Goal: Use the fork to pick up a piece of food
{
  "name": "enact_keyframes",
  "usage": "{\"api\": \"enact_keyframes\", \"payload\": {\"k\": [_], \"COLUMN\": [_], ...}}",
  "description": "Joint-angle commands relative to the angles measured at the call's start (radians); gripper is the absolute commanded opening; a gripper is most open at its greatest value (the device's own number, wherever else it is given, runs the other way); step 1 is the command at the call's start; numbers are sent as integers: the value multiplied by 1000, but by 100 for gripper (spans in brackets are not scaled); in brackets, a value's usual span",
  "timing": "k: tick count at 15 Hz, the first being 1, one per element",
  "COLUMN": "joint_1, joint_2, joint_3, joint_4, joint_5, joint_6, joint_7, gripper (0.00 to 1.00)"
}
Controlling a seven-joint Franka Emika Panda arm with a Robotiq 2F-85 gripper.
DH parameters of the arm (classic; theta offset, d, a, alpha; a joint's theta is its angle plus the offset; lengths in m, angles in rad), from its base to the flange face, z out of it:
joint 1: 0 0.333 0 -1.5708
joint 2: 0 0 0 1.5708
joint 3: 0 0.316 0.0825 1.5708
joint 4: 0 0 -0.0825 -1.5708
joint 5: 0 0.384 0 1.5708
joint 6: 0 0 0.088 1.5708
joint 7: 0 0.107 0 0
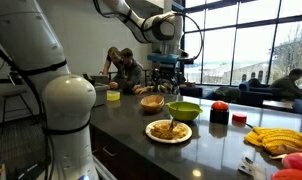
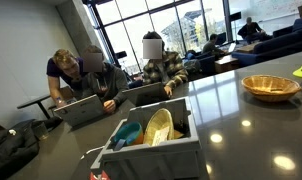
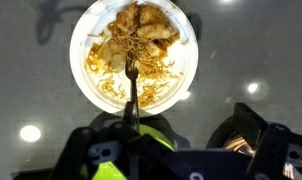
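Observation:
In the wrist view a round white plate (image 3: pixel 83 40) carries a pile of golden-brown noodle-like pieces of food (image 3: pixel 141 30). The thin dark fork (image 3: pixel 132 92) rests on the plate, with its tines in the food. My gripper (image 3: pixel 191 135) is open, the jaws far apart with nothing between them. In an exterior view the gripper (image 1: pixel 163 66) hangs well above the counter, behind the plate (image 1: pixel 151 133) of food (image 1: pixel 168 129); the fork shows there as a thin dark line.
A green bowl (image 1: pixel 184 110), a tan bowl (image 1: pixel 152 101), a red-and-black container (image 1: pixel 219 112) and bananas (image 1: pixel 276 138) sit on the dark counter. In an exterior view there are the tan bowl (image 2: pixel 271 86), a grey bin (image 2: pixel 161 155) and people at laptops behind.

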State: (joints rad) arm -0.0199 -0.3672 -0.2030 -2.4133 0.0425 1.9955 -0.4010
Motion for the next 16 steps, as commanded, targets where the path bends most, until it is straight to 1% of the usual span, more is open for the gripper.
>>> {"api": "enact_keyframes", "payload": {"k": [1,3,6,9,13,16], "joint_1": [-8,-7,-8,-6,-10,-12], "joint_2": [27,34,54,84,138,163], "joint_3": [1,1,-2,-5,-7,-10], "joint_4": [9,3,-11,-28,-53,-71], "joint_5": [24,28,32,49,85,134], "joint_6": [9,48,152,227,286,323], "joint_7": [-25,-31,-38,-46,-60,-85], "gripper": [100,100,100,100,100,100]}}
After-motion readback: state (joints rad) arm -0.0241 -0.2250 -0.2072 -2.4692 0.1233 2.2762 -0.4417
